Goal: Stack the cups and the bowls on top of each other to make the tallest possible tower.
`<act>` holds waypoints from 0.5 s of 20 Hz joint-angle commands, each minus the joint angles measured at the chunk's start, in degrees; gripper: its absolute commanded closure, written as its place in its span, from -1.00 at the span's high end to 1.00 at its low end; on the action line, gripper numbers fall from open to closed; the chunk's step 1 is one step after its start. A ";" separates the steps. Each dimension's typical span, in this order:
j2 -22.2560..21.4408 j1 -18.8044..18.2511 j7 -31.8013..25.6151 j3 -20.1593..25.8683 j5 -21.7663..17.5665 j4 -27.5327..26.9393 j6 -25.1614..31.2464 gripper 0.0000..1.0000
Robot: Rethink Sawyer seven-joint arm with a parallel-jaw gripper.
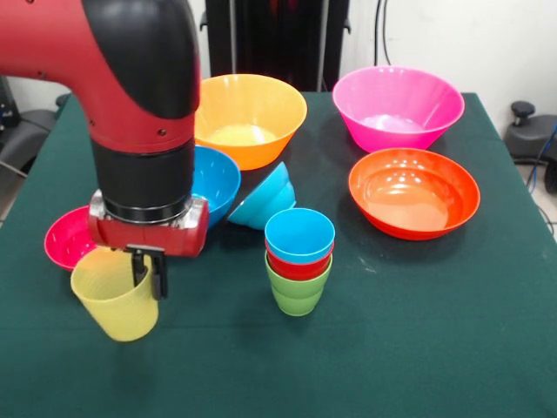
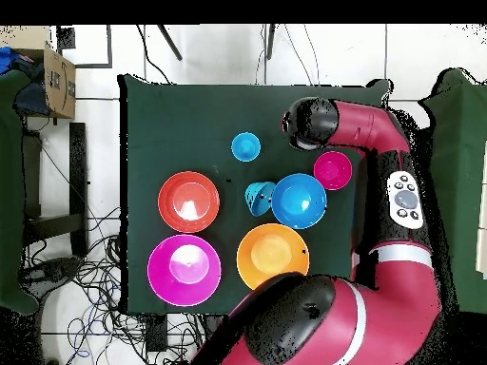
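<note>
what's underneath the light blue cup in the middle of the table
The light blue cup sits nested in a red cup, which sits in a lime green cup on the table. Only a band of the red cup shows; the green cup's outside shows down to the table.

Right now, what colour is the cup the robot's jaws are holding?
Translucent yellow: the ribbed plastic cup hangs tilted in the gripper, clearest in the front view.

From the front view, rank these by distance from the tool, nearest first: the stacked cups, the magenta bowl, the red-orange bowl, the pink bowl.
1. magenta bowl: just beside the tool, on the picture's left, partly behind it.
2. stacked cups: mid-table, to the picture's right of the tool.
3. red-orange bowl: farther right.
4. pink bowl: far right corner, near the table's back edge.
</note>
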 commanded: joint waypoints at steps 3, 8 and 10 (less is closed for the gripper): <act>-3.49 3.59 -9.02 2.39 -1.54 -4.79 11.06 -1.00; -4.54 4.52 -9.73 2.11 -1.90 -6.19 13.87 -1.00; -5.24 4.94 -9.72 1.95 -1.84 -6.72 15.48 -1.00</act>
